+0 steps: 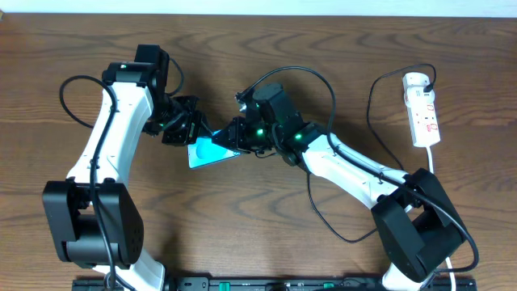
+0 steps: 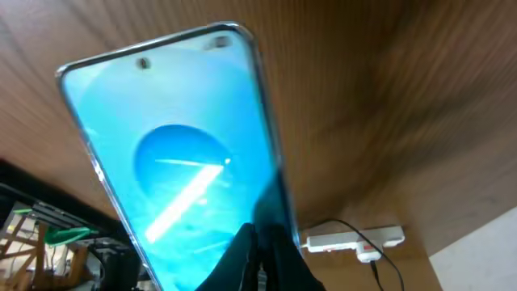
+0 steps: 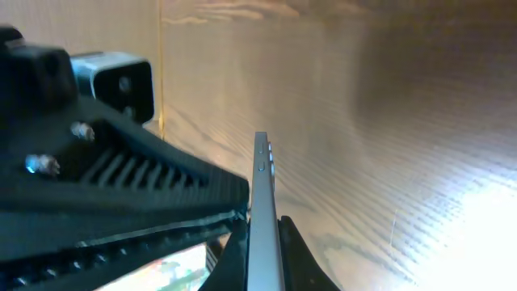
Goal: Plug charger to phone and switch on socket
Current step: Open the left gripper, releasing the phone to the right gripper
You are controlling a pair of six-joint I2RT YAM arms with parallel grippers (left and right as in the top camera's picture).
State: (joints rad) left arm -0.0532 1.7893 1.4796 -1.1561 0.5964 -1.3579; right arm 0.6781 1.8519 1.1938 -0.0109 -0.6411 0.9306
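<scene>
**Phone clamped on edge, side button being pressed**

Judging the step in hand: pressing the phone's side button. L arm point(image 1: 109, 137) and R arm point(image 1: 347, 170) are meeting mid-frame in overhead. R gripper point(image 1: 237, 139) is clamping the phone point(image 1: 212, 152). In R wrist view it's standing edge-on btwn the fingers point(image 3: 229, 263). L gripper point(image 1: 192, 133) is sitting at the phone's upper-left corner w/ jaws pinched together; can't tell if anything's btwn them.

Doing it well, imo: R holding the phone rigid, L lining its fingertips square w/ the side button and pushing straight, no twisting.

Charger point(image 1: 371, 105) cable is looping at right of frame twd the socket point(image 1: 422, 109), upper right. Its tip isn't showing. Phone screen is already lit.

Table point(image 1: 242, 242) is showing dark wood grain, w/ glare in the wrist views. A pale band point(image 1: 258, 6) is running along overhead's top edge. Rest of room is too blurred to tell.
</scene>
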